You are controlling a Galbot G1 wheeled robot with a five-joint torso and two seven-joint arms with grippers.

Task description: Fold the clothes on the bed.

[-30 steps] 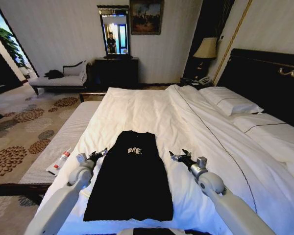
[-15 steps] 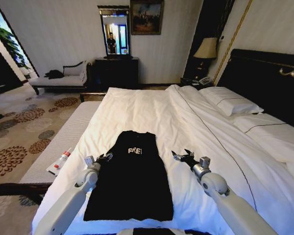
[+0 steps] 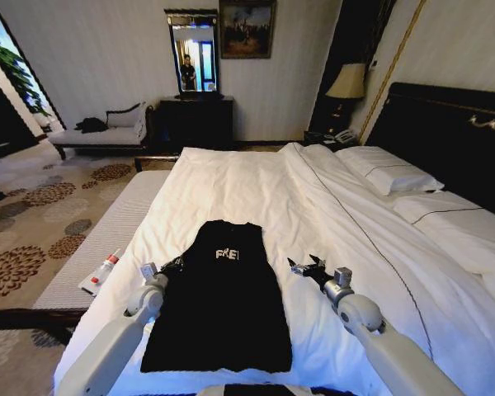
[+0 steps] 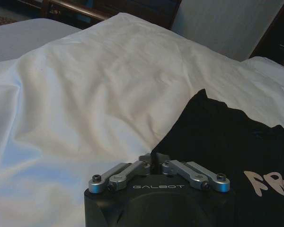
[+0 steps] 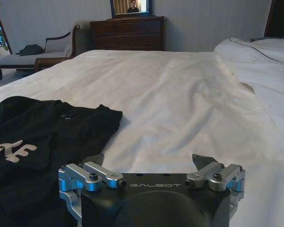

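Left tool (image 3: 175,264) shifted inward, pinching black T-shirt (image 3: 223,301) edge; right tool (image 3: 307,268) wide over bed (image 3: 256,186).

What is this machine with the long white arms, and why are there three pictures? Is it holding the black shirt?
It is a robot on wheels with two arms, and each arm ends in a metal pincer called a gripper. One picture comes from a camera on its head, looking down at the bed. The other two come from little cameras on its wrists, so you see each gripper from just behind.

On the white duvet lies a black T-shirt with white letters, spread flat with its sleeves tucked in. The left gripper is at the shirt's left edge, and its fingers look pinched together right at the cloth. I cannot be sure that it has caught the fabric. The right gripper is open above the duvet beside the shirt, holding nothing.
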